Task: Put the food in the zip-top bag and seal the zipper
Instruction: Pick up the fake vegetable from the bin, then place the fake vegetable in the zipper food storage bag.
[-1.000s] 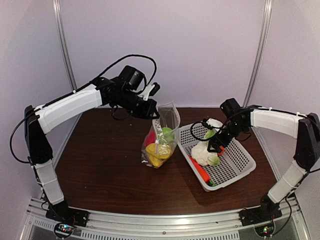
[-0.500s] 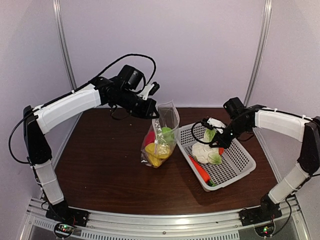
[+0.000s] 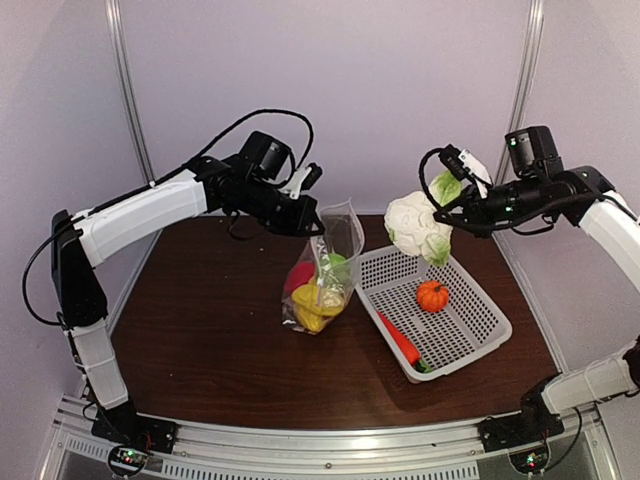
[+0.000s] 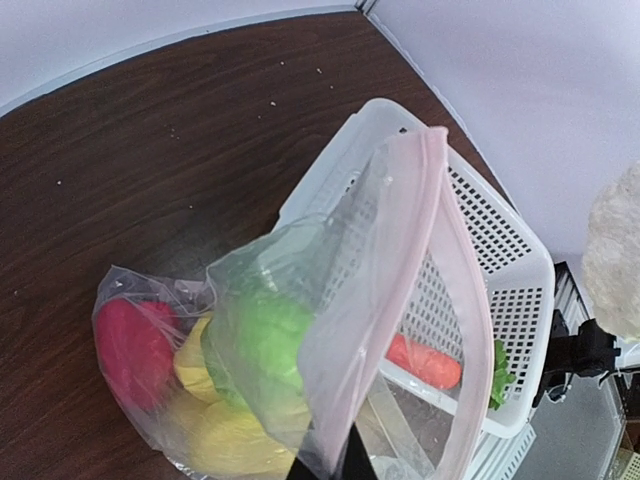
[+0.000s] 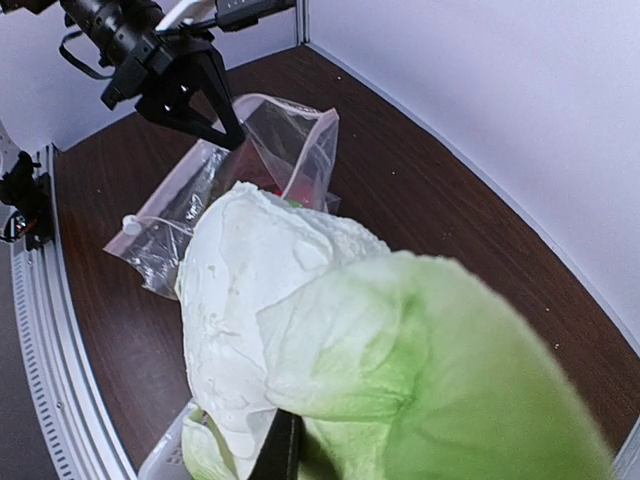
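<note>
The cauliflower (image 3: 418, 226) hangs in the air between the basket (image 3: 470, 338) and the zip-top bag (image 3: 325, 275), roughly above the basket's far left corner, and the right end effector (image 3: 456, 206) is pinching it by its green leafy side, so the white head swings out ahead of the fingers toward the bag. The bag stands upright near the middle of the tabletop (image 3: 210, 330), a little toward the far edge, with the left end effector (image 3: 310, 225) pressed together on one lip of its mouth and holding it up. A red pepper (image 4: 135, 345), a green apple (image 4: 262, 340) and lemons (image 4: 225, 440) already sit in its bottom. A pumpkin (image 3: 432, 295) and a carrot (image 3: 398, 338) lie in the basket, nearer the right edge. The step in hand looks like carrying the cauliflower to the bag. The mouth, seen from the left wrist, is a narrow slit edged by the zipper (image 4: 440, 230), and the cauliflower looks nearly as wide as that opening. To do this well, the right arm should bring the head directly above the mouth, lower it white end first until it is past the lips, and only then let go. The left arm should hold the lip taut and high so the free side does not fold inward. A release from too high could knock the bag over or off the grip.
</note>
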`<state>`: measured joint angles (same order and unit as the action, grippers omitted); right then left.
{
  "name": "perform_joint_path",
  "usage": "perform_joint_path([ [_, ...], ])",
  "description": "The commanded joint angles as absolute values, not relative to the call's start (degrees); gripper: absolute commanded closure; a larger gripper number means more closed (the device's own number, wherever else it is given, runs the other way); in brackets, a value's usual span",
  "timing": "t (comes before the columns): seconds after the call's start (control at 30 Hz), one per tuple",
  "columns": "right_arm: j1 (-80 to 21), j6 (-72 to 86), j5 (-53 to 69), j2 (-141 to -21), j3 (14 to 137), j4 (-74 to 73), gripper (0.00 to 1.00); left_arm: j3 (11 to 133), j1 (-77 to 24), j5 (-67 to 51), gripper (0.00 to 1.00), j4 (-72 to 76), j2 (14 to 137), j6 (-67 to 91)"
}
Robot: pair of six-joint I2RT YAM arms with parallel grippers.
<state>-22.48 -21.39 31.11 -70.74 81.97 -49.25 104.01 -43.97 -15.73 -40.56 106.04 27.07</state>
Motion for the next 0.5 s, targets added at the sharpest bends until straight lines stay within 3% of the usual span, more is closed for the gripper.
perform_joint_path([
  [0.0,-24.3,-12.3,38.2,-75.1,87.0,-47.8,1.0,104.5,-43.8,-17.0,1.0,-35.1,107.0,30.2],
  [0.23,-30.7,-11.3,35.1,-88.2,102.4,-57.5,1.0,104.5,-45.2,-15.3,1.0,-33.8,106.9,31.3],
  [0.47,-32.9,-7.3,24.5,-95.5,104.9,-60.1,1.0,103.8,-46.7,-12.5,1.0,-33.2,105.1,31.4],
])
